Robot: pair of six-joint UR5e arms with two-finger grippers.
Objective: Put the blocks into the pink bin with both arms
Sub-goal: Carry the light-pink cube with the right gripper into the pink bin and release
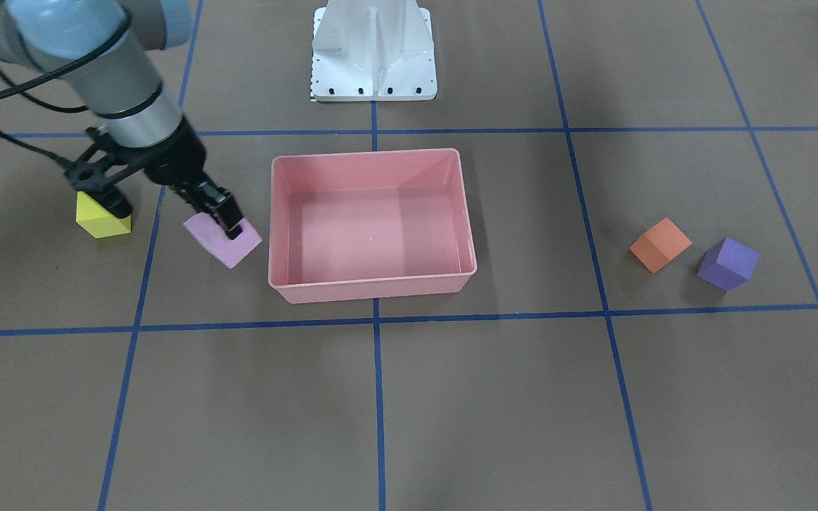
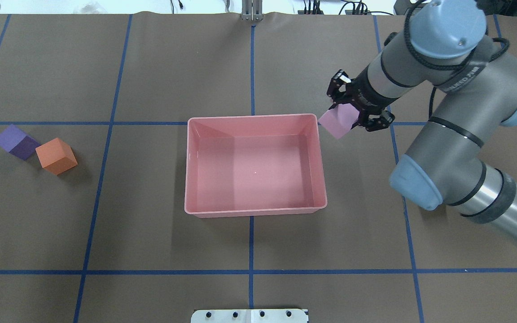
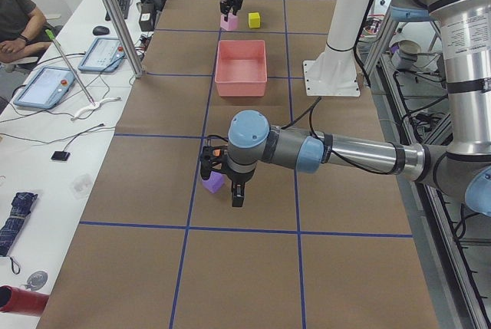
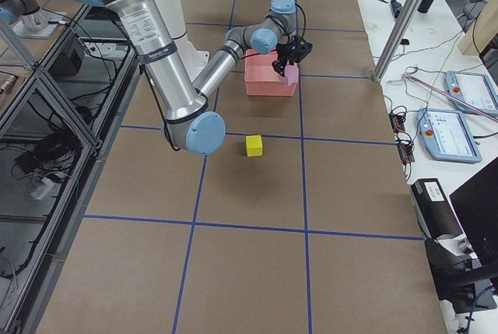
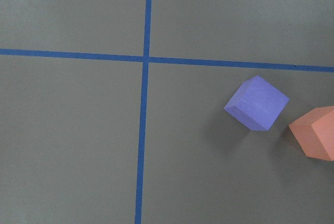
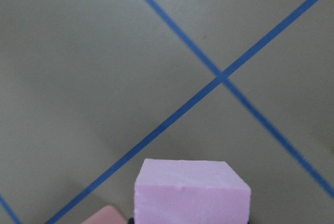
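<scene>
My right gripper (image 1: 228, 231) is shut on the light lilac block (image 1: 216, 245), holding it tilted well above the table, outside the pink bin (image 1: 373, 287), by the far corner on my right side. The block also shows in the overhead view (image 2: 337, 122) and the right wrist view (image 6: 190, 192). The bin holds nothing. The yellow block (image 1: 102, 220) lies on the table behind the right wrist. The orange block (image 1: 660, 245) and purple block (image 1: 727, 264) lie together on my left side. My left gripper (image 3: 230, 187) hovers above the purple block (image 3: 213, 183); I cannot tell whether it is open.
The white pedestal base (image 1: 373, 57) stands behind the bin. Blue tape lines cross the brown table cover. A side bench with tablets (image 3: 54, 83) and a seated person (image 3: 15, 22) runs along the far side, with metal posts (image 3: 115, 14) at its edge.
</scene>
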